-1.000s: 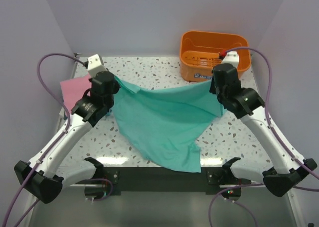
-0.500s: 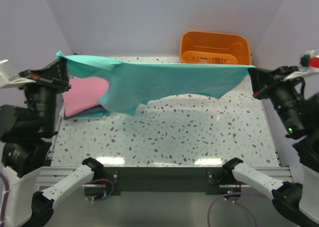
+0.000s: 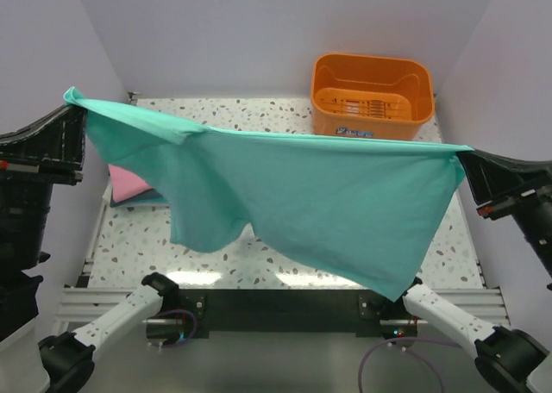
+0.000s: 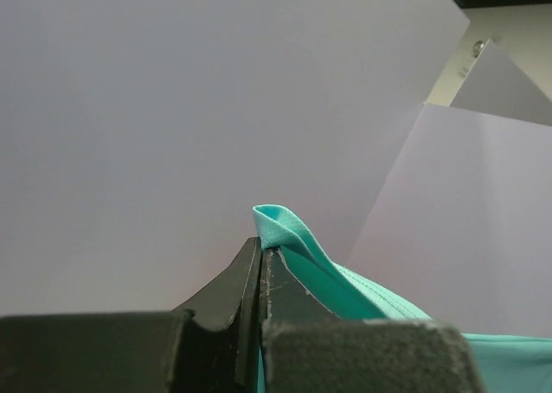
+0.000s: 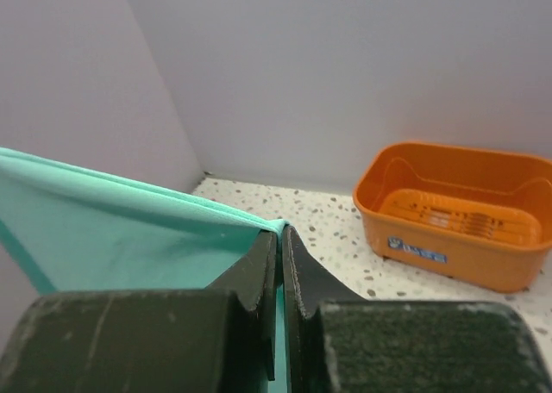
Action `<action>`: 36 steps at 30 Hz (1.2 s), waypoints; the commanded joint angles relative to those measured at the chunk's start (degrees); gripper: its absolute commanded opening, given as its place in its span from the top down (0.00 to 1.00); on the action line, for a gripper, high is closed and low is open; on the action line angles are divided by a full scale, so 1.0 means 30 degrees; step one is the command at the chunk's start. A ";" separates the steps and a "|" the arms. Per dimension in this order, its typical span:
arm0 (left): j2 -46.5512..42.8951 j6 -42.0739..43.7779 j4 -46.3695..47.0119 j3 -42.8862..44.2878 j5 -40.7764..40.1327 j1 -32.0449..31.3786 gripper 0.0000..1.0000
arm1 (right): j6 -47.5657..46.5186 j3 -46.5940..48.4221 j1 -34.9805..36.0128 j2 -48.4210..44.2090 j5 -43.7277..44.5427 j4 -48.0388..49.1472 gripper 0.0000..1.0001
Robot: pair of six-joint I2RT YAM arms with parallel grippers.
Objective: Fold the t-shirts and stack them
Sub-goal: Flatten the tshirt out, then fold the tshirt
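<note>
A teal-green t-shirt (image 3: 310, 195) hangs stretched high above the table between both arms. My left gripper (image 3: 71, 100) is shut on its left corner (image 4: 280, 229). My right gripper (image 3: 466, 154) is shut on its right corner (image 5: 259, 225). The cloth droops to a point near the front edge. A folded pink t-shirt (image 3: 129, 184) lies at the table's left on a darker blue-teal t-shirt (image 3: 147, 200); the hanging shirt covers most of both.
An orange plastic basket (image 3: 371, 96) stands at the back right of the speckled table (image 3: 285, 255); it also shows in the right wrist view, basket (image 5: 457, 212). Pale walls close in the left, back and right sides.
Both arms have risen and swung outwards, lifting the teal-green t-shirt off the table and pulling it taut. The cloth now hangs lower and nearer the front, hiding more of the pink shirt.
</note>
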 commanded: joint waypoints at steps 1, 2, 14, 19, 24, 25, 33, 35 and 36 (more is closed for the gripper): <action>0.1293 0.1362 0.0282 -0.1062 -0.0085 0.0211 1.00 | 0.0332 -0.1447 -0.0046 0.0865 0.3530 -0.0476 1.00; 0.2079 0.1599 0.0459 -0.1414 -0.1070 0.0211 1.00 | 0.0739 -0.2380 -0.0046 0.1131 0.4610 -0.0505 1.00; 1.2969 0.4383 0.8387 -0.9852 -0.3109 0.1674 1.00 | 0.1592 -1.4624 -0.3526 0.7920 0.7919 0.6051 1.00; 1.8573 0.5262 1.0711 -0.9038 -0.2166 0.2496 1.00 | 0.1007 -1.5954 -0.6019 1.2259 0.5763 1.0009 1.00; 2.2035 0.5615 1.1943 -0.8040 -0.1023 0.2525 1.00 | -0.0368 -1.5194 -0.6316 1.5865 0.5556 1.1970 1.00; 2.2270 0.5673 1.2409 -0.7981 -0.0934 0.2525 1.00 | -0.0486 -1.5105 -0.6403 1.6682 0.5761 1.2324 1.00; 2.3738 0.5528 1.2385 -0.7421 -0.0845 0.2555 1.00 | -0.1921 -1.5309 -0.6462 1.7715 0.6173 1.4551 1.00; 2.2952 0.5294 1.2647 -0.8790 -0.0933 0.2555 1.00 | -0.2447 -1.5368 -0.6462 1.7716 0.6406 1.4350 1.00; 2.2569 0.5148 1.2764 -0.9351 -0.0934 0.2555 1.00 | -0.2711 -1.5426 -0.6462 1.7628 0.6466 1.4320 1.00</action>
